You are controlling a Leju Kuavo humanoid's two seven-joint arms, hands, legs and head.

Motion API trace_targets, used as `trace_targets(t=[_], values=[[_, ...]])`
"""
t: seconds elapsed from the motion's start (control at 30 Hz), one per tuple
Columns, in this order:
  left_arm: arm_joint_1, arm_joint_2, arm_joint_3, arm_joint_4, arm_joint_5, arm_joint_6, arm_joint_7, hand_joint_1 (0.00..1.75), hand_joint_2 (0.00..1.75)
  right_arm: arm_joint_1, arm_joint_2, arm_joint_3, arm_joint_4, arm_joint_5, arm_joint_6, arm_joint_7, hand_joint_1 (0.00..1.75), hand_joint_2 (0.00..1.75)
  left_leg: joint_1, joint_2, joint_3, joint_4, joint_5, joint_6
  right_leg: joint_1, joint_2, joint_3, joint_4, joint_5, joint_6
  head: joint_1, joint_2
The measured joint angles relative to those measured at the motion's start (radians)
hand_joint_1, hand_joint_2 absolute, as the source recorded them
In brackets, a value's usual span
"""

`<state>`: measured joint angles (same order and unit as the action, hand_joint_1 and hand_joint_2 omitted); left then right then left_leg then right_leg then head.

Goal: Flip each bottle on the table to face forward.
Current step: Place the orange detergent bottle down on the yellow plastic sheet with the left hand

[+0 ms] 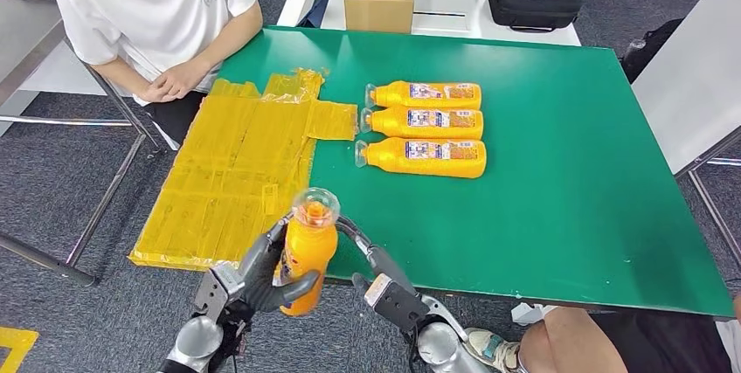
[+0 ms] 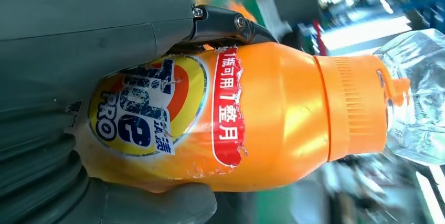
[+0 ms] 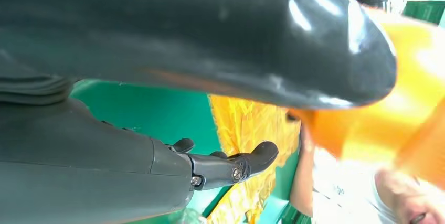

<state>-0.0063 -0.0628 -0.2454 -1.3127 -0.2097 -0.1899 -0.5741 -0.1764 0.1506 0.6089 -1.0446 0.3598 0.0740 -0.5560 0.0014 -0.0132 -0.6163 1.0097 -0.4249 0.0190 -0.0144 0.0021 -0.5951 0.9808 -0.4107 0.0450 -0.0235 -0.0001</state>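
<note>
The bottle [image 1: 308, 255] is gripped upright by the left hand [image 1: 253, 281]; the right hand [image 1: 384, 281], fingers apart, holds nothing. It should be laid label-up beside the 3 bottles [image 1: 424, 128] on the table [image 1: 559, 181].

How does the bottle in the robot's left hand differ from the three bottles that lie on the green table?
The held bottle stands nearly upright in the left hand, above the table's near edge; the three bottles lie flat on the green table, in a row, caps toward the yellow sheet. The held bottle shows a round logo label; the lying ones show a printed label with small text. All are orange with clear caps.
</note>
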Motion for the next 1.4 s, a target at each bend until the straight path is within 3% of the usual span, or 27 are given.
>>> trace_targets(t=[0.17, 0.37, 0.63, 0.8, 1.07, 1.17, 1.4], values=[[-0.020, 0.020, 0.095, -0.008, -0.040, 0.058, 0.016, 1.75, 1.75, 0.023, 0.005, -0.020, -0.016, 0.000, 0.000, 0.003, 0.00, 0.00, 0.000, 0.000, 0.000, 0.000, 0.000, -0.001, 0.000, 0.000, 0.000, 0.000, 0.000, 0.000, 0.000, 0.000], [-0.060, 0.050, 0.157, -0.012, -0.260, 0.237, 0.045, 1.75, 1.75, 0.048, 0.010, -0.034, -0.042, 0.002, -0.011, 0.013, 0.00, 0.00, 0.000, 0.001, 0.000, 0.000, 0.001, -0.001, 0.000, 0.000, 0.000, 0.000, 0.000, 0.000, 0.000, 0.000], [-0.122, 0.104, 0.163, 0.023, -0.379, 0.270, 0.065, 1.75, 1.75, 0.079, 0.013, -0.055, -0.071, 0.000, -0.031, 0.033, 0.00, 0.00, 0.000, 0.002, 0.001, 0.000, 0.001, -0.001, 0.000, 0.000, 0.000, 0.000, 0.000, 0.000, 0.000, 0.000], [-0.179, 0.134, 0.144, 0.079, -0.517, 0.325, 0.100, 1.75, 1.75, 0.088, 0.013, -0.060, -0.082, -0.001, -0.026, 0.039, 0.00, 0.00, 0.000, 0.002, 0.000, 0.000, 0.001, -0.001, 0.000, 0.000, 0.000, 0.000, 0.000, 0.000, 0.000, 0.000], [-0.230, 0.163, 0.115, 0.144, -0.600, 0.373, 0.112, 1.75, 1.75, 0.095, 0.013, -0.061, -0.092, -0.001, -0.013, 0.041, 0.00, 0.00, 0.000, 0.003, 0.001, 0.000, 0.001, -0.001, 0.000, 0.001, -0.001, 0.000, 0.000, 0.000, 0.000, 0.000], [-0.269, 0.186, 0.071, 0.197, -0.716, 0.404, 0.120, 1.75, 1.75, 0.095, 0.013, -0.059, -0.095, -0.001, 0.000, 0.041, 0.00, 0.00, 0.000, 0.002, 0.001, 0.000, 0.001, -0.001, 0.000, 0.001, -0.001, 0.000, 0.000, 0.000, 0.000, 0.000], [-0.402, 0.202, -0.043, 0.372, -0.801, 0.361, 0.123, 1.75, 1.75, 0.096, 0.013, -0.046, -0.097, -0.001, 0.005, 0.039, 0.00, 0.00, 0.000, 0.002, 0.001, 0.000, 0.002, -0.001, 0.000, 0.001, -0.001, 0.000, 0.001, 0.000, 0.000, 0.000]])
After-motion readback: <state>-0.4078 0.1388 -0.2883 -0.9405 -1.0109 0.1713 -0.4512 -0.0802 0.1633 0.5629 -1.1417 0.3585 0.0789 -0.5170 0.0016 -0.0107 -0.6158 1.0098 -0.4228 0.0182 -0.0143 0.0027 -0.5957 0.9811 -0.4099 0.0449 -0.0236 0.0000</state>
